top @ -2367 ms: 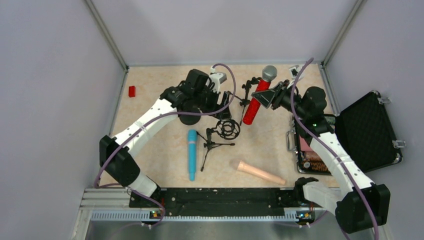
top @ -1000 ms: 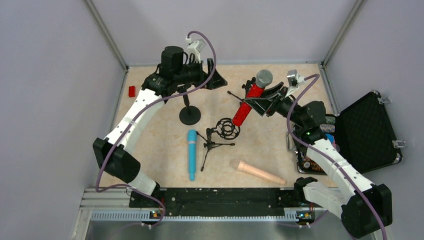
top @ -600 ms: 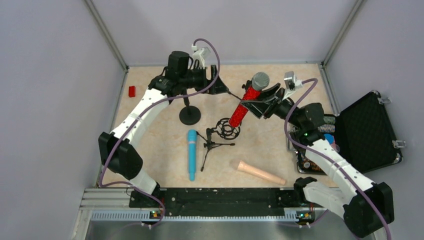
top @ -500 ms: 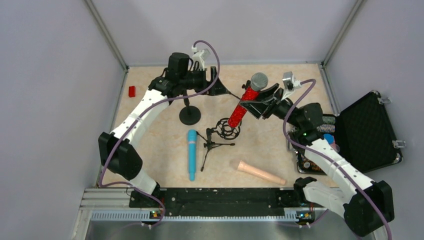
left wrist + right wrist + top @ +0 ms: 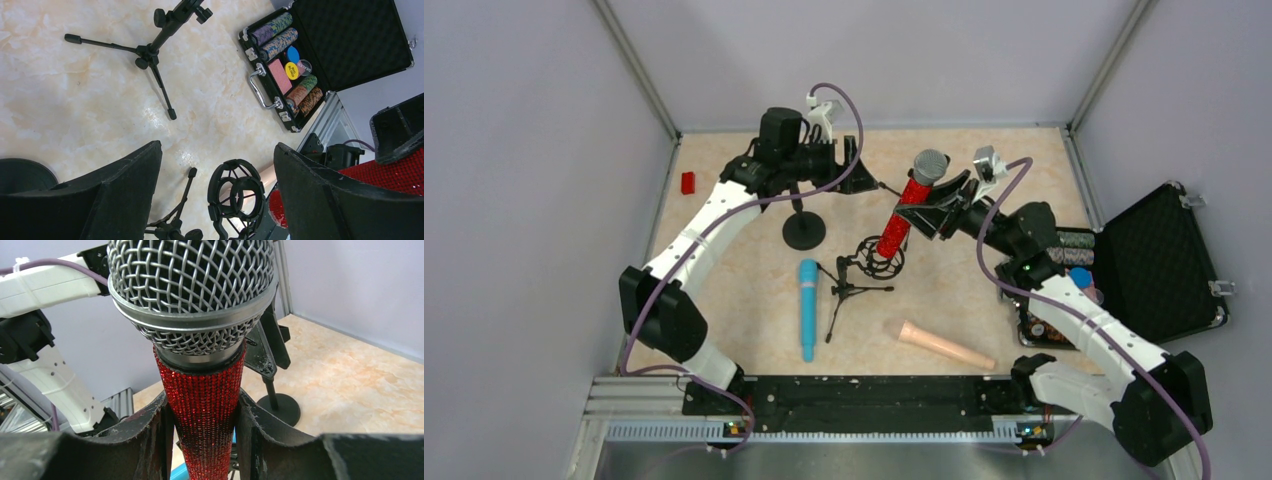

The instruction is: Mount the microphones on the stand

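Leftward and higher than a couple of seconds ago, the right end effector [image 5: 927, 207] is carrying the red microphone [image 5: 896, 228] at a steeper tilt, and the left end effector [image 5: 856, 168] is sitting farther back than it was, above and behind the round-base stand [image 5: 804, 232]. The right fingers [image 5: 145, 440] are clamping the upper part of the glittery red shaft, one on each side, below the silver mesh head. From above, the microphone's lower end is overlapping the ring mount [image 5: 879, 258] on the small tripod [image 5: 844, 292]; whether they are touching I cannot tell. The left fingers [image 5: 125, 185] are standing wide apart with nothing between them. On the tabletop [image 5: 964, 290], the blue microphone [image 5: 808, 308] and the beige microphone [image 5: 944, 345] are lying well apart, nearer the arm bases. An open case of poker chips [image 5: 1164, 262] is sitting at the right.
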### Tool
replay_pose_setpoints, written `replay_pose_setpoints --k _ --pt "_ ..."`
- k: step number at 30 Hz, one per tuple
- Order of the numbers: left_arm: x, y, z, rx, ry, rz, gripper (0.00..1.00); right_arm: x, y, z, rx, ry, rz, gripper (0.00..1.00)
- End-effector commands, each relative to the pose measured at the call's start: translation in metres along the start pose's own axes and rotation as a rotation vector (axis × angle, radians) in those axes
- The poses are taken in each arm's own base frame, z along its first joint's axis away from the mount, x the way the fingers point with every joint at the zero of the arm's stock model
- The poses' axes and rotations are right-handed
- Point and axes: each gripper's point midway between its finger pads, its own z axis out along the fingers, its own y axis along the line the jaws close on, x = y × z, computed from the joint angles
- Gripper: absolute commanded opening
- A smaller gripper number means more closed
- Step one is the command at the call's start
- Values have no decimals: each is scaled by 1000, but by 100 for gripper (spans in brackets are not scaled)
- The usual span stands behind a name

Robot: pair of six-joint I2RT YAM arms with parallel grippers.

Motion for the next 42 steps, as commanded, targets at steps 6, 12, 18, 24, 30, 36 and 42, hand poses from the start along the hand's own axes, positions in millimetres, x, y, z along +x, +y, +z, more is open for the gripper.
replay_pose_setpoints --k 6,12,18,24,30,36,42 --pt "-14 -9 -10 4 -65 69 86 -13 1 12 7 -40 -54 0" --pt "-12 -8 -10 5 -61 68 86 -5 -4 17 11 -15 -34 0" --pt "-12 -7 -10 1 -65 68 85 2 -11 18 40 8 -31 0" --pt "-10 -7 -8 4 -59 65 85 8 -20 18 81 24 -20 0" --pt "-9 -5 -7 -2 -58 64 85 14 -30 22 127 69 -6 0" --pt "-9 -5 -8 2 -58 65 85 23 -30 24 150 103 -19 0" --pt "-8 -5 -7 5 -55 63 85 27 -25 23 153 116 -57 0"
